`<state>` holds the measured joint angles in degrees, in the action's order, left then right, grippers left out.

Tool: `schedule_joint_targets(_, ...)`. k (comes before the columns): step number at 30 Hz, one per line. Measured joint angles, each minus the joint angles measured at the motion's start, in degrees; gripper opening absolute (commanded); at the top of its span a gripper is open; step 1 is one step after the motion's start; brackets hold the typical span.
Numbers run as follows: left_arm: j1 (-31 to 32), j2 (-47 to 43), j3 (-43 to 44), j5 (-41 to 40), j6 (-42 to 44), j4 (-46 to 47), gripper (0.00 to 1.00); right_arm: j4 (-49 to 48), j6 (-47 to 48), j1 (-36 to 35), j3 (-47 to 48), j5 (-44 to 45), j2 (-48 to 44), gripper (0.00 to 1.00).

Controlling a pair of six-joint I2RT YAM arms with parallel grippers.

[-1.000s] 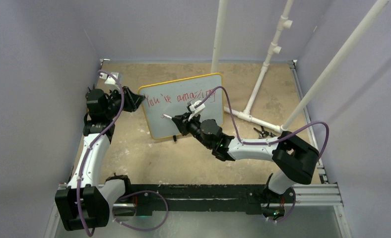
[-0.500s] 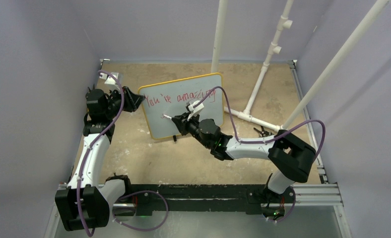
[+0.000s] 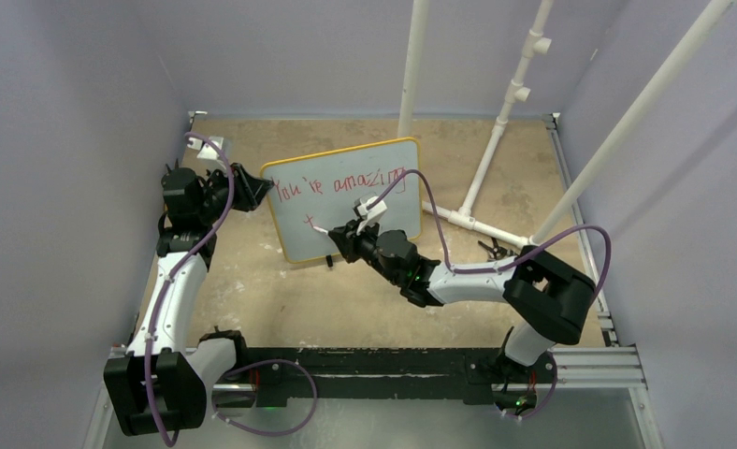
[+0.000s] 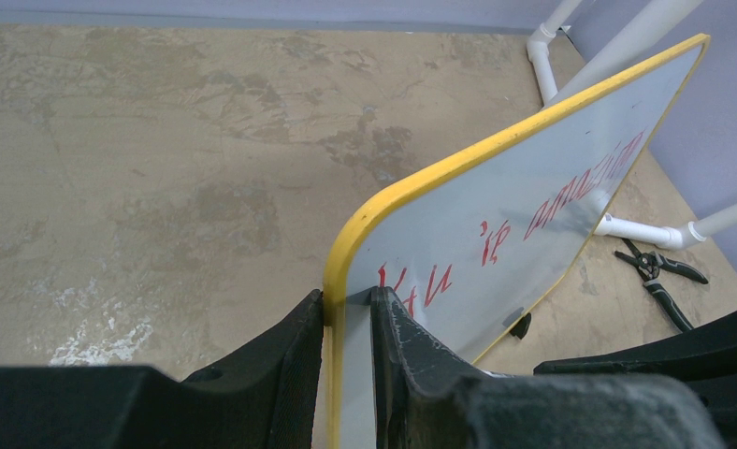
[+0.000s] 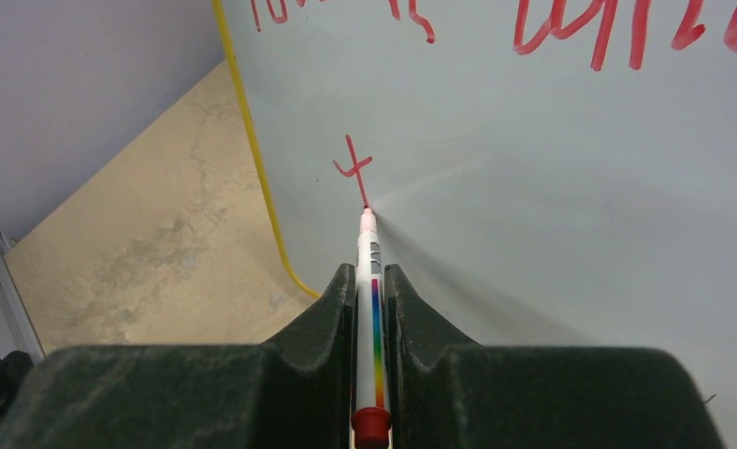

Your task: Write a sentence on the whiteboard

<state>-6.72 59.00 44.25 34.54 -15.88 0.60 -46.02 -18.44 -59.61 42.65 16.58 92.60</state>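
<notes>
The jaws of the left gripper stand narrow, clamped on the rounded yellow corner of the whiteboard. One finger is against its back face and the other against its written face, so the board's edge runs straight out from between them. We see the board standing on edge and leaning on the table, stretching away from these jaws and to their right, with a small black foot under its lower edge. The jaws of the right gripper are closed tight on a marker, a white barrel with a rainbow stripe and a red end cap. The barrel lies along the slot between the fingers and sticks out ahead of them. Its tip touches the white face directly ahead of these jaws, at the foot of a small red "t" drawn just beyond. Farther ahead of the right jaws and above them runs a line of red writing, which we read from the top view as "You're amazing". The board's yellow frame curves down to the left of the right jaws, with table surface past it. From the left wrist view, well beyond the left jaws and past the far end of the board, we make out white pipes lying on the table and black-handled pliers just beside them.
</notes>
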Motion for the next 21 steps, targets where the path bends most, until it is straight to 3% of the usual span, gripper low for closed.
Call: schedule_joint_targets(21, 0.0, 0.0, 0.0, 0.2, 0.0, 0.0, 0.23, 0.8, 0.5, 0.9, -1.5, 0.5, -5.5, 0.00)
